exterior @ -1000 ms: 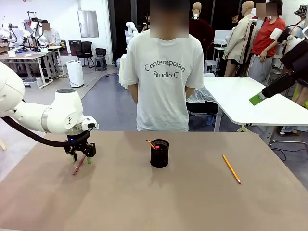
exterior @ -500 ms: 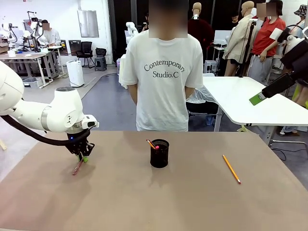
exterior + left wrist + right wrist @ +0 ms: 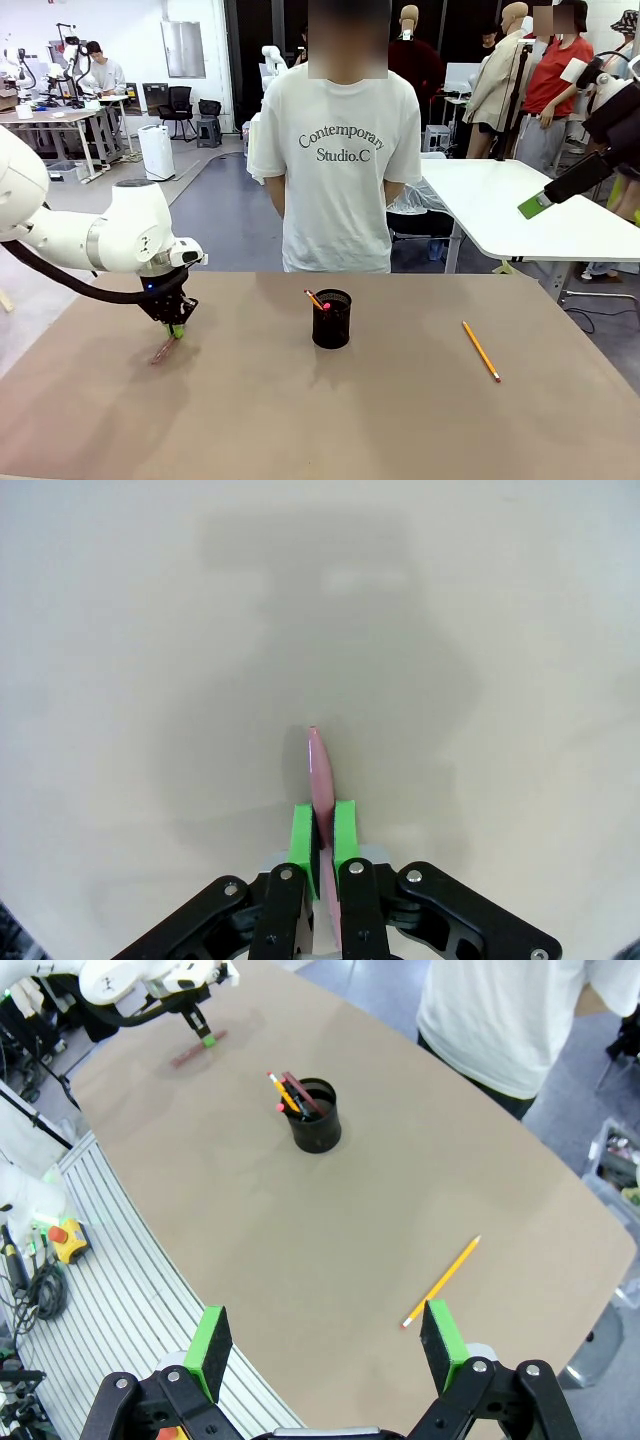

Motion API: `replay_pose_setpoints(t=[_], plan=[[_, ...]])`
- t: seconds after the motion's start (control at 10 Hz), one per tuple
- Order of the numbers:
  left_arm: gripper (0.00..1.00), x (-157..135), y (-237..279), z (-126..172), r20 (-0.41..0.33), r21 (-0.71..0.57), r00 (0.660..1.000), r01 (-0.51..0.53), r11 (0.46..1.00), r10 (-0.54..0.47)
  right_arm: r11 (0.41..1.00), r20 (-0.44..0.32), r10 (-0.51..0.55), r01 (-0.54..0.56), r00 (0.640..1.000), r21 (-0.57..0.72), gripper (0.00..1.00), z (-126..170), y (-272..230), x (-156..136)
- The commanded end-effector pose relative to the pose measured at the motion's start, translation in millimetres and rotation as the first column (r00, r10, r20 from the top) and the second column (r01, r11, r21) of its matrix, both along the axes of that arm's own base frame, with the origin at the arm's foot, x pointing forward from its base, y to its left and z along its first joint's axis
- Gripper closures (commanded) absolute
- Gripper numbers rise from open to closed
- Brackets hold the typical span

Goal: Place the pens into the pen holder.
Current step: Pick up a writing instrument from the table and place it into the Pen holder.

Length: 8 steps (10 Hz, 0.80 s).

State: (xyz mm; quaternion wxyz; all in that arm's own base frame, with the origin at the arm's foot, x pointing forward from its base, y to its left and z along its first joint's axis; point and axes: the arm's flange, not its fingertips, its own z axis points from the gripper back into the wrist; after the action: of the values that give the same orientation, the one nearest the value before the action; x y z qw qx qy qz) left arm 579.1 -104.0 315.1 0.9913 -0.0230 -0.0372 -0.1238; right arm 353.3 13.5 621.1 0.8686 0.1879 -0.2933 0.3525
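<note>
Roughly halfway: pen holder (image 3: 331, 325) holds a few pens (image 3: 290, 1093), left gripper (image 3: 176, 330) at its 9 o'clock pinches the pink pen (image 3: 318, 765), yellow pencil (image 3: 481, 351) lies loose at 3 o'clock, right gripper (image 3: 327, 1345) gapes empty.

Bright, even light (soft tabletop shadows)

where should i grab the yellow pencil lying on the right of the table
Grip the yellow pencil around mid-shaft, coming down from above with the jaws turned across its diagonal line. It lies flat on the table, thin and long, with bare surface on both sides, so a centred pinch should lift it level.
</note>
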Motion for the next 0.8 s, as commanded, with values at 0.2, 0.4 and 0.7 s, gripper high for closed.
replay_pose_setpoints(t=[0.2, 0.4, 0.7], plan=[[1.00, -11.9, 12.5, 71.0, -0.026, -0.419, 0.981, 0.166, 0.893, -0.195, 1.000, -0.004, 0.002, -0.002, 1.000, 0.013, 0.00, 1.1, 0.9, 0.0], [1.00, -19.2, 16.9, 99.4, 0.112, -0.624, 0.941, 0.317, 0.715, -0.319, 1.000, -0.004, 0.002, -0.002, 1.000, 0.013, 0.00, 1.1, 0.9, 0.0], [1.00, -25.0, 15.3, 122.4, 0.349, -0.754, 0.903, 0.429, 0.498, -0.249, 1.000, -0.004, 0.002, -0.002, 1.000, 0.013, 0.00, 1.1, 0.9, 0.0]])
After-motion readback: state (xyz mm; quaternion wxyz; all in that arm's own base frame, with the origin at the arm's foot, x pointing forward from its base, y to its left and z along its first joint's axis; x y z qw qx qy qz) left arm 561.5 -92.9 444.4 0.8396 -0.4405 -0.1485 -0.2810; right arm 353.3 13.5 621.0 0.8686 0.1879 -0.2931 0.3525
